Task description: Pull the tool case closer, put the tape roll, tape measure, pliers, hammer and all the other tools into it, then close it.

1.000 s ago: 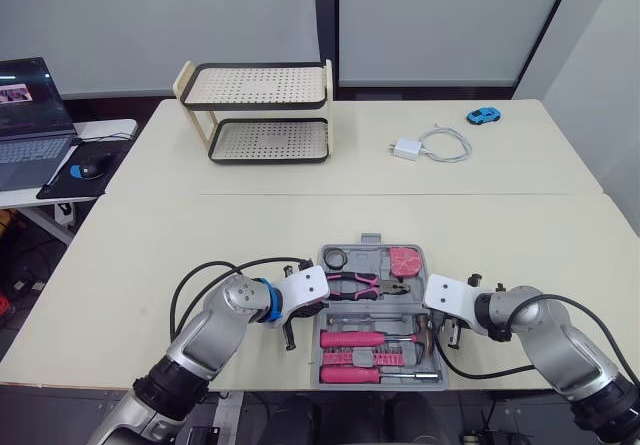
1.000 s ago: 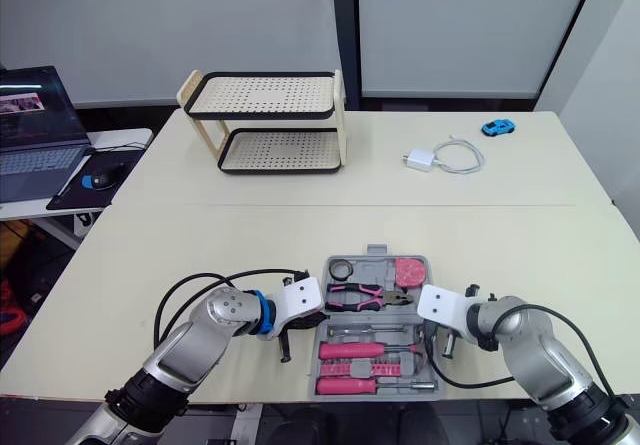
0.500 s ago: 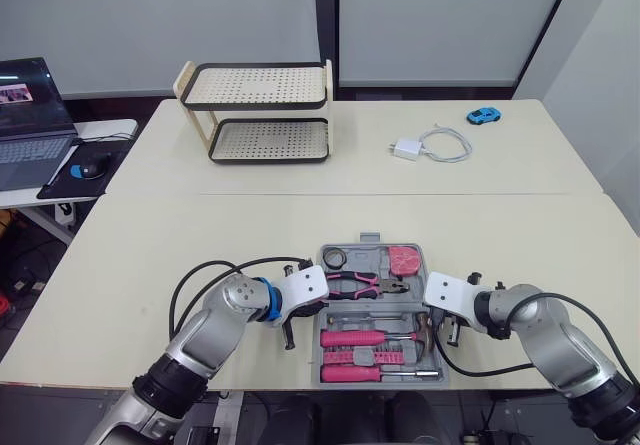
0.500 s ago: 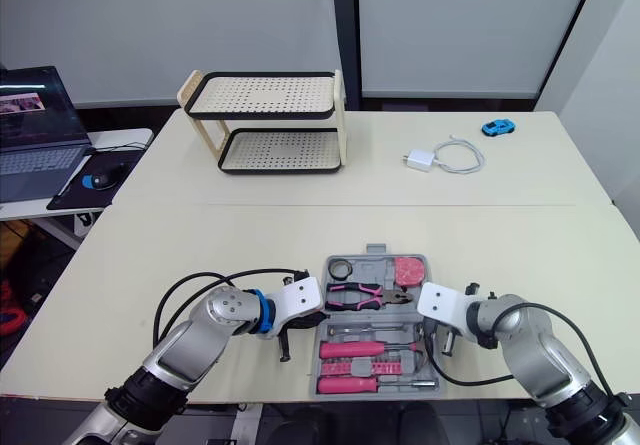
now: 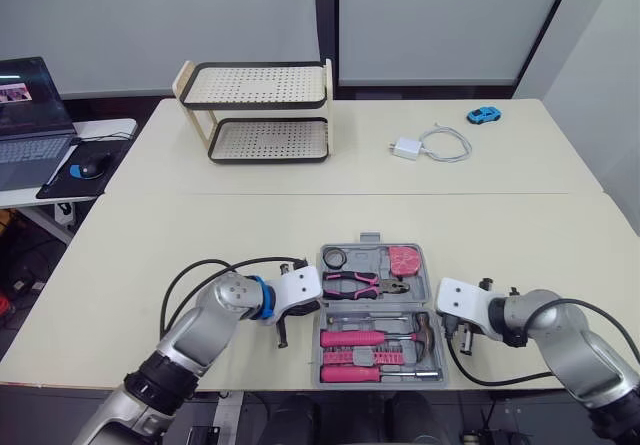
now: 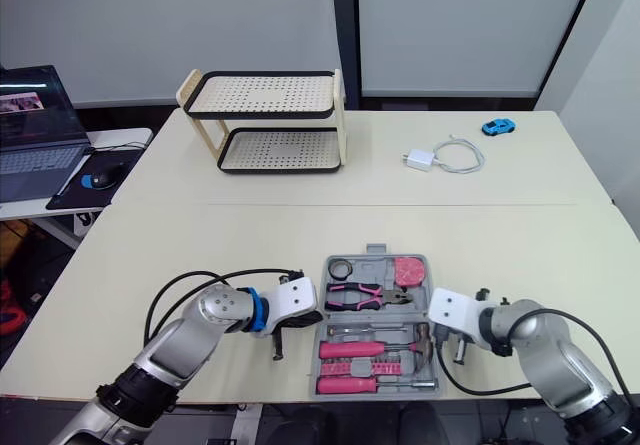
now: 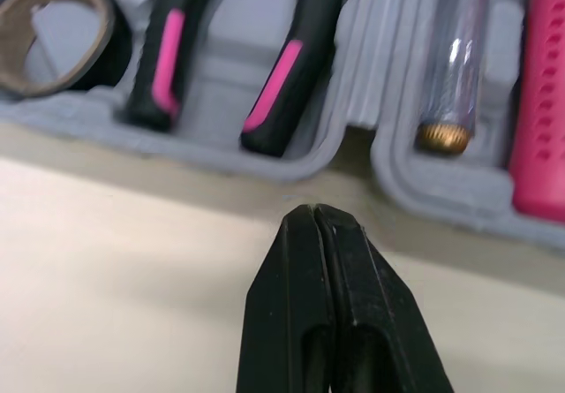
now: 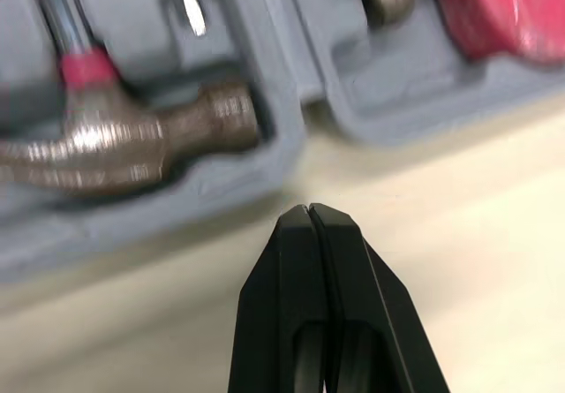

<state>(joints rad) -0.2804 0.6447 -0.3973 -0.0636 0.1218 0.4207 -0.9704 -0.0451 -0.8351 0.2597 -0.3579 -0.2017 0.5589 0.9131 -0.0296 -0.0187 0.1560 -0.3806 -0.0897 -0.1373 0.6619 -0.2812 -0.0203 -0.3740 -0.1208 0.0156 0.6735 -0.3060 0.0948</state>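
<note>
Tool case (image 5: 371,237) lies flat on the table between my left gripper (image 7: 313,209) and right gripper (image 8: 307,207), both pressed shut beside it.

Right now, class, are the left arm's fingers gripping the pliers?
No: the left fingers are pressed together with nothing between them, just outside the tool case, where the pliers lie.

No text, brand or number could be read anywhere — not on the tool case (image 5: 371,239), nor on the laptop (image 5: 30,105) at ten o'clock, whose lit screen was too small to make out.
</note>
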